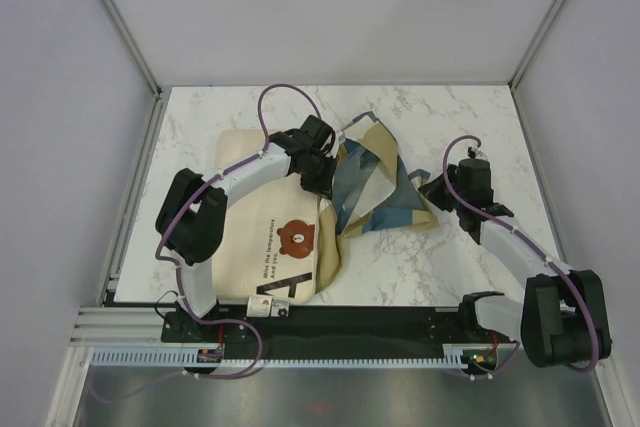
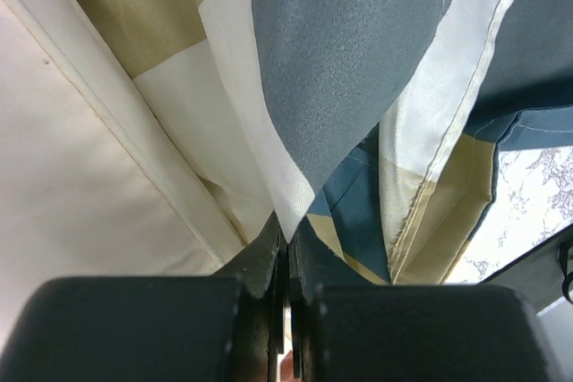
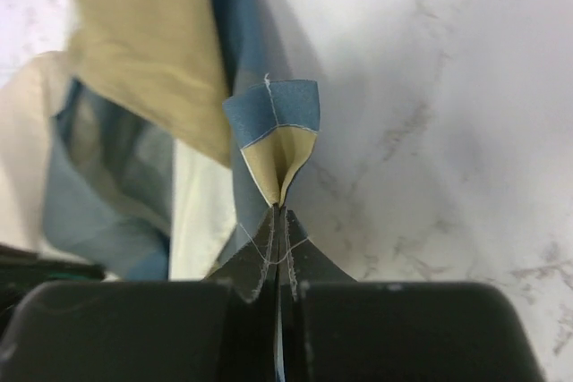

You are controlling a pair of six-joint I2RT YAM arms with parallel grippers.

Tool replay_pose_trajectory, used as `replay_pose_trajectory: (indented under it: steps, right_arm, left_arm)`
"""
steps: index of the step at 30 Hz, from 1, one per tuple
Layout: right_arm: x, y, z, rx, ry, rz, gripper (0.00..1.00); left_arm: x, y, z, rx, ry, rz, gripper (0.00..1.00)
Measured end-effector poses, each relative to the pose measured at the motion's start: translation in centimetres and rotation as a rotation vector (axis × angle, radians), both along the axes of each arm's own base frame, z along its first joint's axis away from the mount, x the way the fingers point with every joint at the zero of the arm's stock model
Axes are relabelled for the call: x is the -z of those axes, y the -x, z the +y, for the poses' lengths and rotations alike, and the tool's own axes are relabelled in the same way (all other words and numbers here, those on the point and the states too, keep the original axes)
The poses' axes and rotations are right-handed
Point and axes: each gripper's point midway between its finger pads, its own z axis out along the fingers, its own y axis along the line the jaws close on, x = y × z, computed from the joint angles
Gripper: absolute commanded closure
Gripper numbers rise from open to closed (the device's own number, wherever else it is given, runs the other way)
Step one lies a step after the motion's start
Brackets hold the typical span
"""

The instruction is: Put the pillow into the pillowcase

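The cream pillow (image 1: 270,237) with the brown bear face lies on the table's left half, its right end beside the pillowcase edge. The blue, tan and cream checked pillowcase (image 1: 375,187) is bunched in the middle, lifted between both grippers. My left gripper (image 1: 322,175) is shut on the pillowcase's left edge by the middle of the pillow's right edge; the left wrist view shows a cream fold (image 2: 295,194) pinched in its jaws, with the pillow (image 2: 63,221) beside it. My right gripper (image 1: 438,197) is shut on the pillowcase's right corner (image 3: 273,145).
The marble table (image 1: 450,117) has a metal frame rail along its left edge (image 1: 135,197) and a black rail with the arm bases at the near edge (image 1: 350,322). White walls enclose the back and sides.
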Motion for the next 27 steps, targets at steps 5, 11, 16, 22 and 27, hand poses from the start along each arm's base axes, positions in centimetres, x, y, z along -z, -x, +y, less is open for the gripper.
replay_pose_trajectory:
  steps: [5,11,16,22,27]
  right_arm:
    - [-3.8,-0.5,1.5,-0.075,-0.053,-0.135,1.0]
    - [-7.7,-0.5,1.7,-0.102,-0.059,-0.267,1.0]
    - [-11.2,-0.5,0.4,-0.066,-0.046,-0.353,1.0]
    - [-20.3,-1.0,-3.2,0.063,0.036,-0.525,1.0]
    - [-28.5,0.8,-6.7,0.243,0.102,-0.697,1.0]
  left_arm:
    - [0.0,0.0,0.0,0.0,0.0,0.001,0.98]
    - [0.0,0.0,0.0,0.001,-0.001,0.002,0.98]
    - [-0.1,0.2,-0.1,0.005,0.005,0.01,0.93]
    - [-0.1,0.3,-0.1,0.008,0.006,0.012,0.92]
    - [-0.2,0.3,-0.1,0.008,0.005,0.014,0.92]
